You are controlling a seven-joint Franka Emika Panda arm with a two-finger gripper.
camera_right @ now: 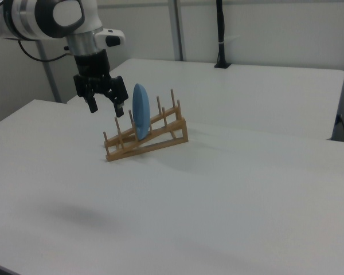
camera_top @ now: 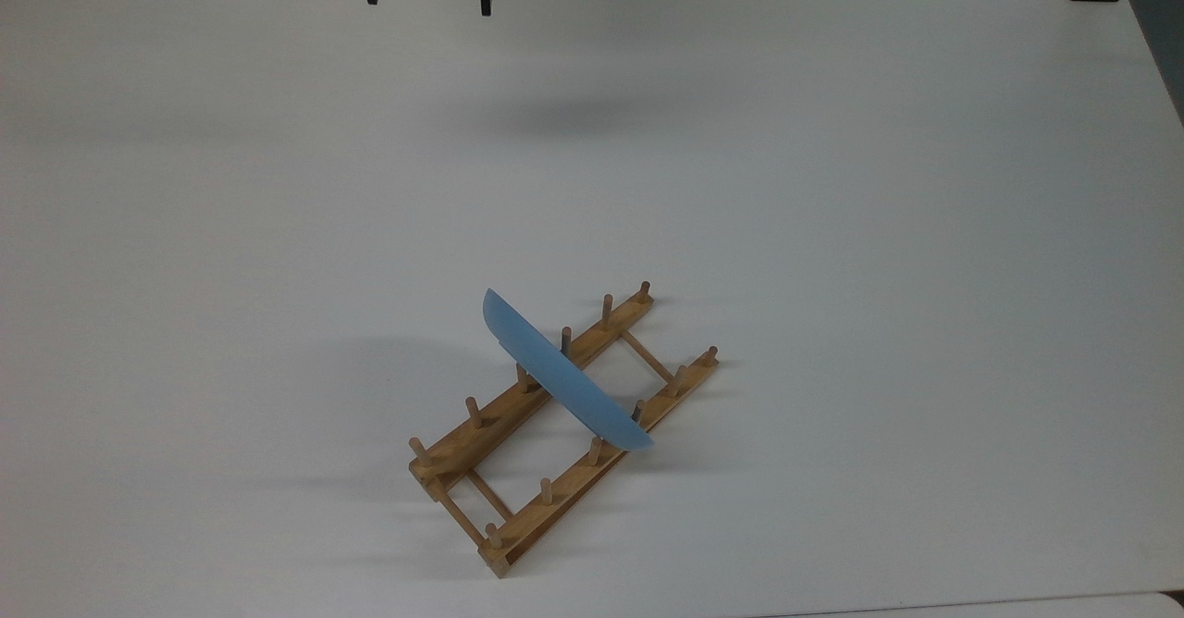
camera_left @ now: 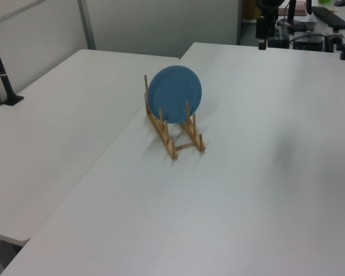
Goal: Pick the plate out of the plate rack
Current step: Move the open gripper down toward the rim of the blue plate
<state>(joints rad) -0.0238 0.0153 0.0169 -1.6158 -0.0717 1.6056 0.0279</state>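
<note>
Smooth round light-blue plate [camera_top: 564, 379] stands on edge in the slatted wooden plate rack [camera_top: 518, 470] — near the table's [camera_top: 832, 183] front edge in the top view. Gripper [camera_right: 106, 107] hangs above the table, fingers spread, holding nothing.

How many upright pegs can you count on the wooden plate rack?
12. Six stand along each rail of the plate rack, in the top view one row running lower left to upper right per rail. The plate stands across the middle, partly covering a couple of them.
</note>
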